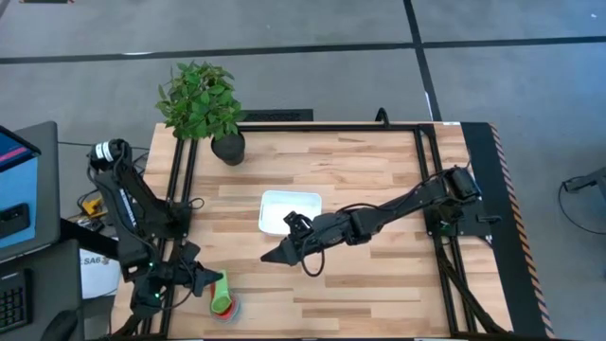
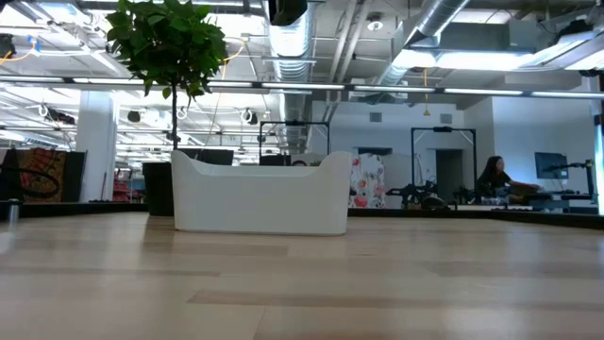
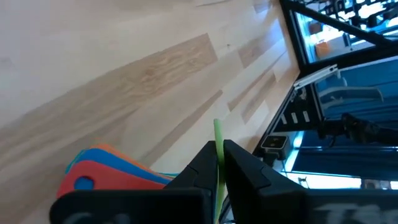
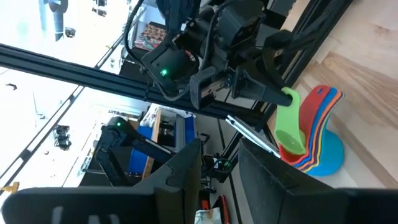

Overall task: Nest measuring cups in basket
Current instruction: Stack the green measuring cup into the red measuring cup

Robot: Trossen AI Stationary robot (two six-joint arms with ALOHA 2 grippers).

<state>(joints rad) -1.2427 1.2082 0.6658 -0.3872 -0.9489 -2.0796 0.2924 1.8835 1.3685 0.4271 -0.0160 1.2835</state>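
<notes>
The measuring cups stand nested in one stack near the table's near-left corner: red, orange and blue handles fan out, and the light blue cup is at the bottom. The green cup is on top. My left gripper is shut on its handle. My right gripper hovers open at mid-table, near of the basket, fingers pointing toward the stack. The white basket rests on its flat bottom at mid-table, also seen in the low view as the basket. My left gripper pinches the green cup's flat handle near its free end between both fingertips, the handle edge-on between them. The fingers come slanting down from the table's left side, across the handle. The green bowl sits in the top of the stack, handle raised.
A potted plant in a black pot stands at the far-left of the table. Black frame rails run along the left and right sides. Bare wood lies between the stack and the right arm.
</notes>
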